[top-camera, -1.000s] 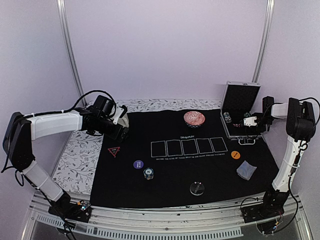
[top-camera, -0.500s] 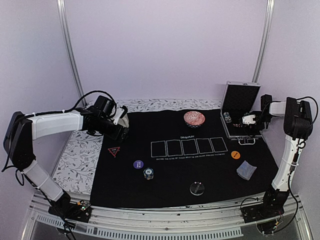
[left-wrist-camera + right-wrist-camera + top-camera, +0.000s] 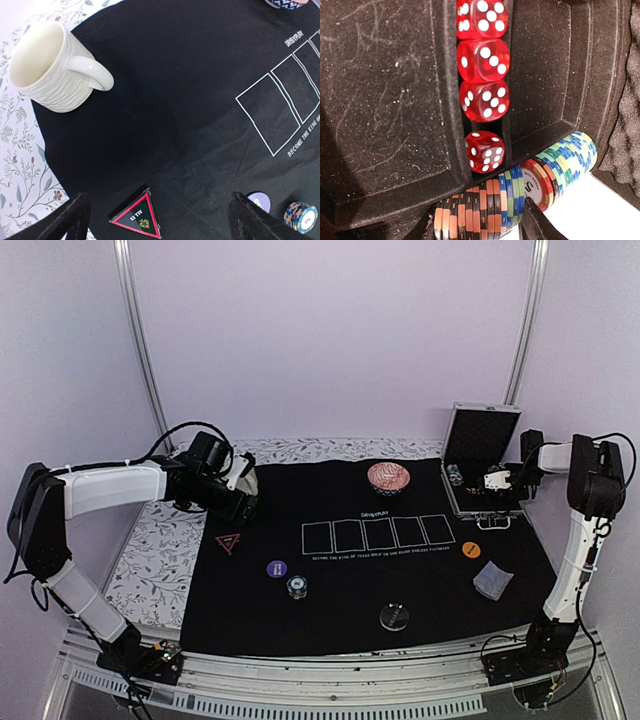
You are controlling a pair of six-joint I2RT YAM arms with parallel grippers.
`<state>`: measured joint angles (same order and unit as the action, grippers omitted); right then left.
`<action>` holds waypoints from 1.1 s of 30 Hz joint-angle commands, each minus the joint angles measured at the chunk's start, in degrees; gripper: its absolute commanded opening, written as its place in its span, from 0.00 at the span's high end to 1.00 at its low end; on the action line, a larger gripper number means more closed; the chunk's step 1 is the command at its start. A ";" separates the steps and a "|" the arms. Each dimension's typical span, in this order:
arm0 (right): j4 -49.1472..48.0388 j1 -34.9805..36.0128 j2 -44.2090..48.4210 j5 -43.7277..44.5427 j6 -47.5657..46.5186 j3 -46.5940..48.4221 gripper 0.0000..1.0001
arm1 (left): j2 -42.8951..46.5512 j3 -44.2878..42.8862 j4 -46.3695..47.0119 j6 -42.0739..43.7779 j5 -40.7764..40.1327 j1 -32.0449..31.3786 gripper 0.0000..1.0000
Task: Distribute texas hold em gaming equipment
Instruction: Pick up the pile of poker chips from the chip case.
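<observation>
The cream mug (image 3: 50,70) stands upper left in the left wrist view, and the red patterned bowl (image 3: 388,477) sits at the far middle of the black mat (image 3: 340,630). The red-edged triangle (image 3: 136,216) lies flat between the wide-spread fingers of the left gripper (image 3: 159,200); a purple disc (image 3: 258,201) and a chip stack (image 3: 300,216) lie lower right. The left arm stretches low over the mat's upper left. The right gripper (image 3: 497,483) hangs over the open case (image 3: 480,440), close above red dice (image 3: 482,60) and rows of chips (image 3: 520,190). Its finger state cannot be told.
</observation>
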<state>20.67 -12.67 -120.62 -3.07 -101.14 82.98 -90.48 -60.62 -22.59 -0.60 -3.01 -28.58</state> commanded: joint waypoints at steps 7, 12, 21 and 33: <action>5.70 0.06 -5.98 3.58 -0.97 -1.77 0.56 | -0.53 -1.17 -0.90 0.50 0.68 0.81 0.02; 6.18 0.45 -6.84 3.39 -0.31 -1.07 0.70 | -0.75 -1.20 -0.88 0.59 0.57 0.80 0.02; 5.67 0.36 -3.19 4.30 -0.52 -2.38 0.98 | -0.43 -1.38 -0.97 0.54 1.40 0.78 0.02; 4.25 0.46 7.54 0.45 0.84 -3.64 0.98 | 2.41 -1.52 -0.93 0.20 2.37 0.79 0.02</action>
<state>21.43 -12.23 -117.84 -1.83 -101.23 80.64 -90.35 -60.82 -23.27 -0.60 -1.69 -28.58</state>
